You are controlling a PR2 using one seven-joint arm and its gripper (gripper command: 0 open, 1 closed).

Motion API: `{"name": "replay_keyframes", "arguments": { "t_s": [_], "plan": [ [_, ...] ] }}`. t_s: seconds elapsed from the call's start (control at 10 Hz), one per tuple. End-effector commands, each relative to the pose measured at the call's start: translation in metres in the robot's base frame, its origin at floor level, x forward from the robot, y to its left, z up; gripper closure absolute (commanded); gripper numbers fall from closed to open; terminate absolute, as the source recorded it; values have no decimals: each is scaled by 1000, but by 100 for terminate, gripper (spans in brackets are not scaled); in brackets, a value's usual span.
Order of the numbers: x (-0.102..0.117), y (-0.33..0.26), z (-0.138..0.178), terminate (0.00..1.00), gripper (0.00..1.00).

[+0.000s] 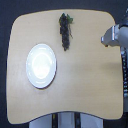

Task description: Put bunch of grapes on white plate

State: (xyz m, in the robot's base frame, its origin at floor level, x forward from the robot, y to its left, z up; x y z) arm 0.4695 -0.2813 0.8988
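Bunch of grapes (65,33): a dark, narrow cluster lying lengthwise near the far edge of the wooden tabletop (85,80), leaves at its upper end. White plate (41,65): bare, toward the exterior view's left, well apart from the bunch. Gripper (107,38): at the exterior view's right edge, clear of both; too blurred to tell how its jaws stand.

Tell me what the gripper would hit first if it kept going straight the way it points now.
The gripper sits at the exterior view's right edge, pointing left across the table. Going straight on, it would likely meet the bunch of grapes first. Its height is unclear, so it might pass over them.
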Motion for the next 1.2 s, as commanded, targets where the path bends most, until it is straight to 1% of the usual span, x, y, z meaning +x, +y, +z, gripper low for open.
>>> {"name": "replay_keyframes", "arguments": {
  "t_s": [0.0,0.2,0.4,0.7,0.8,1.1],
  "plan": [
    [0,5,-1,0,0],
    [1,18,-6,0,0],
    [18,31,-5,0,0],
    [61,90,-7,0,0],
    [84,123,-11,0,0],
    [134,180,-18,0,0]
  ]
}}
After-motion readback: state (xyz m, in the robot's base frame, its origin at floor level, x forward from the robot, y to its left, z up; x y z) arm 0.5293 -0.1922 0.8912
